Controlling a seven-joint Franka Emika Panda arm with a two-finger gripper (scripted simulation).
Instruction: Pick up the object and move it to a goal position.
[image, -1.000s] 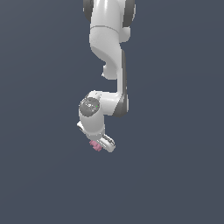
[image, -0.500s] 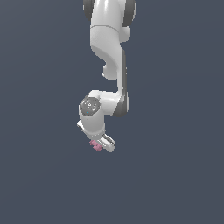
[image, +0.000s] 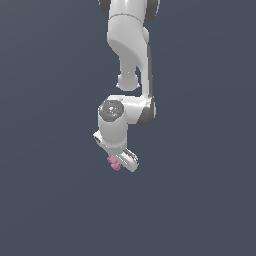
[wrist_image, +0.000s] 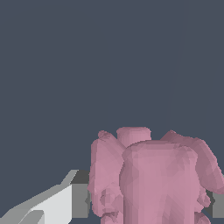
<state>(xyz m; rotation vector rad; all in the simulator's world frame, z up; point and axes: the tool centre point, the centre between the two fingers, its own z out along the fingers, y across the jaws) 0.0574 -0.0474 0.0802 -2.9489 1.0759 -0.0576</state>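
Observation:
The object is a small pink knobbly piece (image: 115, 163), seen in the exterior view just under the white arm's hand. My gripper (image: 119, 164) is shut on it, and most of the piece is hidden by the hand. In the wrist view the pink object (wrist_image: 153, 179) fills the space between the fingers, with one grey-padded white finger (wrist_image: 65, 201) pressed against its side. The other finger shows only as a grey sliver (wrist_image: 217, 204) at the frame edge. No goal mark shows in either view.
The white arm (image: 131, 60) comes down from the top of the exterior view, its elbow above the hand. A plain dark grey-blue ground (image: 50, 200) surrounds everything.

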